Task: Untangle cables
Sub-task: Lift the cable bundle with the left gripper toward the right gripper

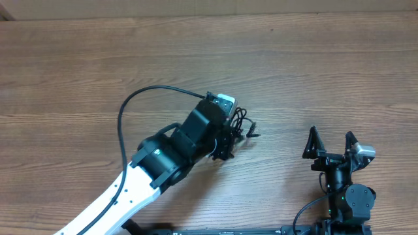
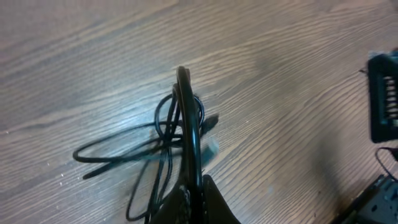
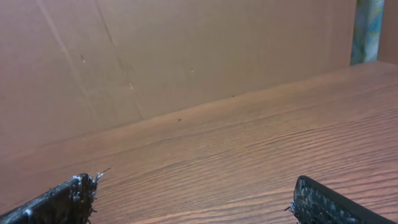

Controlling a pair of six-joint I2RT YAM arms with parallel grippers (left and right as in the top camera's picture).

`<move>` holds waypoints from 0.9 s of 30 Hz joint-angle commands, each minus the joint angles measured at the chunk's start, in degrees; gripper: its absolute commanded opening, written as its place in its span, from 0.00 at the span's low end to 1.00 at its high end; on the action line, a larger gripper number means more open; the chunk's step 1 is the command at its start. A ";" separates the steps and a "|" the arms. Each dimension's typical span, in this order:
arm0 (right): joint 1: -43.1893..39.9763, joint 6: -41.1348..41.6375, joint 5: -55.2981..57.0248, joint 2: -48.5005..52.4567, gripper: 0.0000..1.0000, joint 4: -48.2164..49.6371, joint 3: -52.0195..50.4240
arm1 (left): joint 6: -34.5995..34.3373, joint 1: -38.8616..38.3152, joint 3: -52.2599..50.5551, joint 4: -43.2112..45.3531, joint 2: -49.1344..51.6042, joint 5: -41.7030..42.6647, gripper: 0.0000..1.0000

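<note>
The cables (image 1: 243, 125) hang in a small tangled bundle of thin black cords from my left gripper, above the wooden table. In the left wrist view the tangle (image 2: 160, 138) spreads out to the left, with a small plug (image 2: 211, 120) at its right. My left gripper (image 2: 194, 200) is shut on one black strand, which rises as a tight loop up the middle of that view. My right gripper (image 1: 332, 141) is open and empty, well to the right of the cables. Its fingers (image 3: 193, 199) stand wide apart over bare wood.
A thicker black cord (image 1: 123, 114) wired to the left arm arcs over the table left of the tangle. The right arm (image 2: 382, 99) shows at the right edge of the left wrist view. A brown wall (image 3: 186, 56) backs the table.
</note>
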 commanded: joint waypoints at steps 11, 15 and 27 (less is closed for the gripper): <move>-0.11 -0.28 -0.13 -0.57 1.00 0.33 -0.57 | 3.08 -0.26 1.57 0.63 -9.18 1.25 0.04; -0.11 -0.28 -0.11 -0.57 1.00 0.37 -0.57 | 3.26 -0.26 1.57 0.46 -9.27 1.55 0.04; -0.13 6.25 -9.29 -0.17 1.00 -14.93 12.72 | 13.60 -0.26 2.19 2.10 -9.27 6.29 0.04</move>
